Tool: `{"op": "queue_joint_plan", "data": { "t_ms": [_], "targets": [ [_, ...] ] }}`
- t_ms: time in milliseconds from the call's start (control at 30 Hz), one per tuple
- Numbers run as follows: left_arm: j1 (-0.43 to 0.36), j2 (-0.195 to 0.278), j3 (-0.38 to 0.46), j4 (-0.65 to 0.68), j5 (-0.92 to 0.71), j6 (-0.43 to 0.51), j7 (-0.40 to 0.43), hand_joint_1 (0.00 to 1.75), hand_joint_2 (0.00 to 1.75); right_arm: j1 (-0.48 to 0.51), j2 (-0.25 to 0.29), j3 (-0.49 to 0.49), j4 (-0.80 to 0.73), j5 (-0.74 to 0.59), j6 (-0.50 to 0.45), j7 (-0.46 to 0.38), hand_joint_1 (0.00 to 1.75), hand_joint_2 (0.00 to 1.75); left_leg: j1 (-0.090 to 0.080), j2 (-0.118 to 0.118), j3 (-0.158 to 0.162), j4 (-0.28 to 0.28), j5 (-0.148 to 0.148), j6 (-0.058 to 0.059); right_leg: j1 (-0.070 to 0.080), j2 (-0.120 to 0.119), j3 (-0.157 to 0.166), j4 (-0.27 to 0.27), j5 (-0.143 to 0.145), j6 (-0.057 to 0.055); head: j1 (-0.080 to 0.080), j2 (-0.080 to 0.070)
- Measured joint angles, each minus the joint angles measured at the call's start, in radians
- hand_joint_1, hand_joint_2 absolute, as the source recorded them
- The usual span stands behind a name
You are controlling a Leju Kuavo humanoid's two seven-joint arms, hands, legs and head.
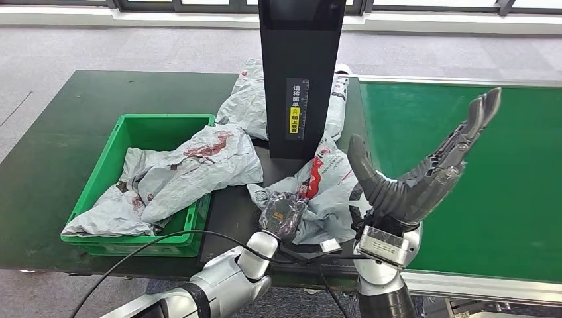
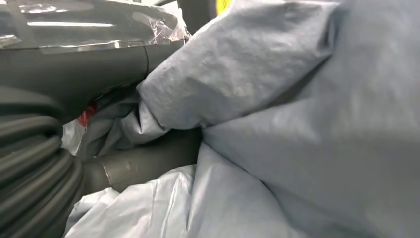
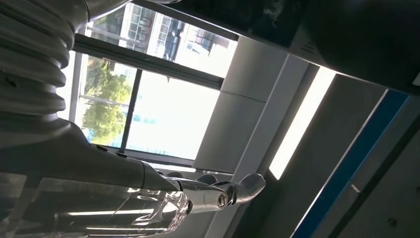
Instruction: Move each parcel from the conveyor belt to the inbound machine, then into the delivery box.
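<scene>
**Q:** Parcel (image 1: 328,192) secured, or only touched?

**Me:** Secured, I think. My left hand (image 1: 283,213) sits on its near end, and in the left wrist view my fingers (image 2: 148,158) are closed around a fold of grey film. The bag lies on the dark base at the foot of the inbound machine (image 1: 299,79), near the front edge of the table (image 1: 46,152), between the delivery box (image 1: 99,179) and the left edge of the conveyor belt (image 1: 504,185). My right hand (image 1: 424,165) is raised over that belt edge, fingers spread, holding nothing.

**Q:** What could go wrong?

**Me:** I hold a pinch of skin, not the load. The film is thin, slick and crumpled, with a red-printed glossy patch, so I judge it could slide out of my fingers or stretch while the contents sag. The bag is limp and shapeless, so a trailing corner might catch the box's hard plastic rim. The box already carries two heaped grey bags (image 1: 199,165), one hanging over its near left corner, and a careless drop could push that one off. Another soft bag (image 1: 242,99) lies behind the rigid black machine column.
</scene>
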Motion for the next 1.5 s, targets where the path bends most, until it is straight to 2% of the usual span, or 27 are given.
{"op": "queue_joint_plan", "data": {
  "t_ms": [67,133,233,367,533,600,700,767,933,1100,1367,1500],
  "targets": [
    [0.02,0.015,0.052,-0.071,-0.194,0.0,0.018,1.75,1.75,0.001,0.0,0.0,-0.001,0.009,0.0,0.0,0.0,1.75,0.0,0.0,0.0,0.0,0.0,0.0,0.0,0.0,0.0,0.0,0.0,0.0,0.0,0.0],
    [0.046,0.031,0.14,-0.173,-0.338,0.0,0.025,1.75,1.75,0.001,0.0,0.0,-0.001,0.018,0.0,0.0,0.0,1.75,0.0,0.0,0.0,0.0,0.0,0.0,0.0,0.0,-0.001,0.0,0.0,0.0,0.0,0.0],
    [0.061,0.052,0.235,-0.298,-0.374,0.0,0.036,1.75,1.75,0.003,0.0,0.0,-0.002,0.023,0.0,0.0,0.0,1.75,0.0,0.001,0.0,0.0,0.0,0.0,0.0,0.0,-0.001,0.0,0.0,0.0,0.0,0.0],
    [0.074,0.073,0.292,-0.385,-0.374,0.0,0.039,1.75,1.75,0.003,0.0,0.0,-0.002,0.024,0.0,0.0,0.0,1.75,0.0,0.001,-0.001,0.0,0.0,0.0,0.0,0.0,-0.001,0.0,0.0,0.0,0.0,0.0],
    [0.084,0.087,0.319,-0.435,-0.374,0.0,0.046,1.75,1.75,0.004,0.0,0.0,-0.002,0.024,0.0,0.0,0.0,1.75,0.0,0.001,-0.001,0.0,0.0,0.0,0.0,0.0,-0.001,0.0,0.0,0.0,0.0,0.0],
    [0.082,0.1,0.314,-0.472,-0.374,0.0,0.113,1.75,1.75,0.004,0.0,0.0,-0.002,0.027,0.0,0.0,0.0,1.75,0.0,0.001,-0.001,0.0,0.0,0.0,0.0,0.0,-0.001,0.0,0.0,0.0,0.0,0.0],
    [0.042,0.147,0.272,-0.576,-0.374,0.0,0.276,1.75,1.75,0.004,0.0,0.0,-0.002,0.03,0.0,0.0,0.0,1.75,0.0,0.001,-0.001,0.0,0.0,0.0,0.0,0.0,-0.002,0.0,0.0,0.0,0.0,0.0],
    [-0.004,0.184,0.246,-0.642,-0.375,0.0,0.316,1.75,1.75,0.004,0.0,0.0,-0.002,0.029,0.0,0.001,0.0,1.75,0.0,0.001,-0.001,0.0,0.001,0.0,0.0,0.0,-0.002,0.0,0.0,0.0,0.0,0.0],
    [-0.086,0.279,0.244,-0.773,-0.375,0.0,0.317,1.75,1.75,0.004,0.0,-0.002,-0.002,0.027,0.0,0.001,0.0,1.75,0.0,0.001,-0.001,0.0,0.001,-0.001,0.0,0.001,-0.002,0.001,0.001,-0.001,0.0,0.0],
    [-0.093,0.358,0.318,-0.877,-0.375,0.0,0.318,1.75,1.75,0.005,0.0,-0.007,-0.002,0.028,0.0,0.002,0.0,1.75,0.0,0.001,-0.001,0.0,0.001,-0.001,0.0,0.001,-0.002,0.001,0.001,-0.001,0.0,0.0],
    [-0.087,0.401,0.367,-0.933,-0.375,0.0,0.318,1.75,1.75,0.005,0.0,-0.007,-0.002,0.025,0.0,0.002,0.0,1.75,0.0,0.001,-0.001,0.0,0.001,-0.001,0.0,0.001,-0.001,0.001,0.001,-0.001,0.0,0.0],
    [-0.053,0.415,0.419,-0.966,-0.375,0.0,0.302,1.75,1.75,0.005,0.0,-0.007,-0.002,0.014,0.0,0.002,0.0,1.75,0.0,0.002,-0.001,0.0,0.001,-0.001,0.0,0.002,-0.002,0.001,0.001,-0.001,0.0,0.0]
  ]
}}
